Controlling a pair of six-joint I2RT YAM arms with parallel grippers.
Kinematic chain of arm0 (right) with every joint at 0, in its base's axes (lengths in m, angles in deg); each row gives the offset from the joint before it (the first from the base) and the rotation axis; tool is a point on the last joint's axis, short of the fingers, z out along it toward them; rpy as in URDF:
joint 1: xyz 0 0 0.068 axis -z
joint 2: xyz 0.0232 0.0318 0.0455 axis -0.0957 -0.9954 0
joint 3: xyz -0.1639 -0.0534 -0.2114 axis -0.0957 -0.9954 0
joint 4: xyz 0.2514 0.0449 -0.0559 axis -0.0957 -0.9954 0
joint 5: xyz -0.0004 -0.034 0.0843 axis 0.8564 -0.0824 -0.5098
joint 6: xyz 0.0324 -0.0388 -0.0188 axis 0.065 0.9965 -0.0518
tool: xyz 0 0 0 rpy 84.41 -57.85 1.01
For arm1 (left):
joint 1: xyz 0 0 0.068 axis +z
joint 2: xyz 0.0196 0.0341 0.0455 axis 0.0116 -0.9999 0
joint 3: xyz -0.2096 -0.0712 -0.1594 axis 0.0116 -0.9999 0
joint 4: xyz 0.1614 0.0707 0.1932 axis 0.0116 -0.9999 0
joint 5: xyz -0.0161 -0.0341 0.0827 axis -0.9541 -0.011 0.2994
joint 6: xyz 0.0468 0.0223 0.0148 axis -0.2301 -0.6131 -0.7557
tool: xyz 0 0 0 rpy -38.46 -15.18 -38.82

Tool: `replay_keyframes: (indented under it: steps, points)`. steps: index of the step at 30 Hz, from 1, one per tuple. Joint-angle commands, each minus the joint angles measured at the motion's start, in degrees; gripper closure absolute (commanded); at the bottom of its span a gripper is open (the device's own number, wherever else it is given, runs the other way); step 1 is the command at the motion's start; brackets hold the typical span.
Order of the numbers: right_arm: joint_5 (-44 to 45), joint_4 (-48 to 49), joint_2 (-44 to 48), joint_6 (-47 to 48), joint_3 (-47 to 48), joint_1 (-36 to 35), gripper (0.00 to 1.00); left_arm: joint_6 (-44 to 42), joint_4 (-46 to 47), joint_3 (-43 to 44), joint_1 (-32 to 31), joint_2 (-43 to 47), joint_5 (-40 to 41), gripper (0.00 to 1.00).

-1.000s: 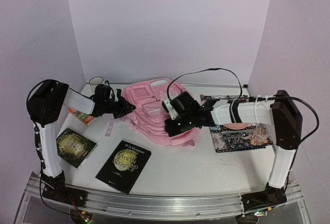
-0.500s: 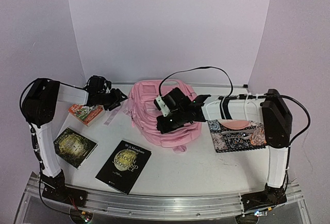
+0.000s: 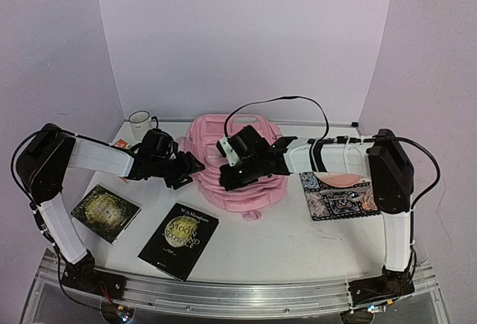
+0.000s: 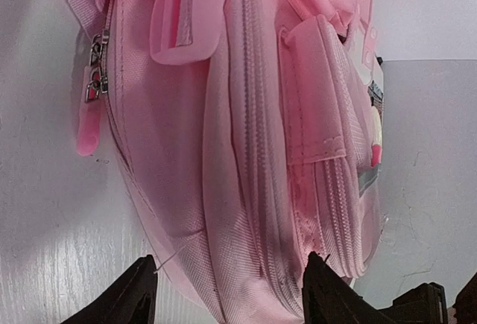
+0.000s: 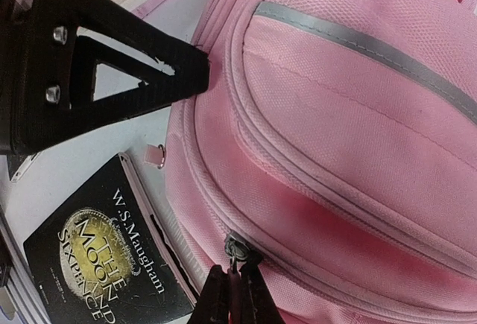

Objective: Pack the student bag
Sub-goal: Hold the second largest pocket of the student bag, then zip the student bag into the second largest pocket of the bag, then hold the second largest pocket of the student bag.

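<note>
The pink student bag [image 3: 242,162] lies flat in the middle of the table. My right gripper [image 3: 228,178] is over the bag's near-left part. In the right wrist view the right gripper [image 5: 235,298] is shut on the pink pull of a metal zip slider [image 5: 237,247] on the bag [image 5: 350,115]. My left gripper [image 3: 191,168] is at the bag's left side. In the left wrist view it [image 4: 232,300] is open, and its fingers [image 4: 140,296] stand either side of the bag's bulging side seam [image 4: 246,190]. Another zip pull [image 4: 90,108] hangs at the upper left there.
A black book, "The Moon and Sixpence" [image 3: 179,239], lies just near-left of the bag and shows in the right wrist view [image 5: 97,264]. A dark book [image 3: 105,211] lies far left. A patterned notebook [image 3: 339,195] lies right of the bag. A white mug [image 3: 140,124] stands at the back left.
</note>
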Motion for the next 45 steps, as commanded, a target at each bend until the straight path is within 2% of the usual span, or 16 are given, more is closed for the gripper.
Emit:
replay_keyframes:
  steps: [1, 4, 5, 14, 16, 24, 29, 33, 38, 42, 45]
  points:
    - [-0.7, 2.1, -1.2, -0.3, 2.9, -0.4, 1.0, 3.2, 2.4, -0.1, -1.7, 2.3, 3.4, 0.32]
    - [-1.1, 2.2, -1.5, 0.1, 3.5, -0.4, 1.0, 3.6, 2.8, 0.9, -3.2, 0.3, 2.8, 0.35]
    - [-1.1, 2.2, -1.5, 0.3, 3.6, -0.4, 1.0, 3.7, 3.4, 1.0, -3.5, -0.3, 2.8, 0.39]
    - [3.0, 0.9, 1.3, 3.8, -1.0, -0.3, 1.0, 1.3, 5.8, 0.7, -3.0, 0.4, 4.1, 0.98]
    - [5.9, 0.1, 3.3, 5.3, -3.6, 0.2, 1.0, 0.5, 5.8, -0.1, -1.7, 1.3, 4.3, 1.0]
    - [10.3, -1.3, 12.3, 9.0, -17.3, 8.5, 1.0, -5.5, 5.2, -2.0, 8.8, 2.3, -0.3, 1.0]
    - [9.5, -1.7, 14.2, 11.2, -17.6, 10.8, 1.0, -14.9, -4.4, 7.4, 12.5, -1.9, 1.0, 0.99]
    - [4.0, -1.7, 12.2, 11.1, -13.0, 10.2, 1.0, -16.7, -6.8, 14.5, 13.1, -5.1, 0.3, 0.85]
    - [0.0, -1.4, 9.8, 9.8, -8.5, 8.6, 1.0, -16.8, -7.4, 16.0, 11.1, -3.6, -0.5, 0.55]
    - [-1.5, -1.4, 9.0, 9.2, -6.7, 7.7, 1.0, -25.6, -11.8, 15.5, 5.3, 0.9, 5.8, 0.47]
    - [-2.1, -1.4, 9.2, 8.9, -6.5, 7.2, 1.0, -23.9, -12.3, 11.8, 1.2, 4.5, 7.7, 0.43]
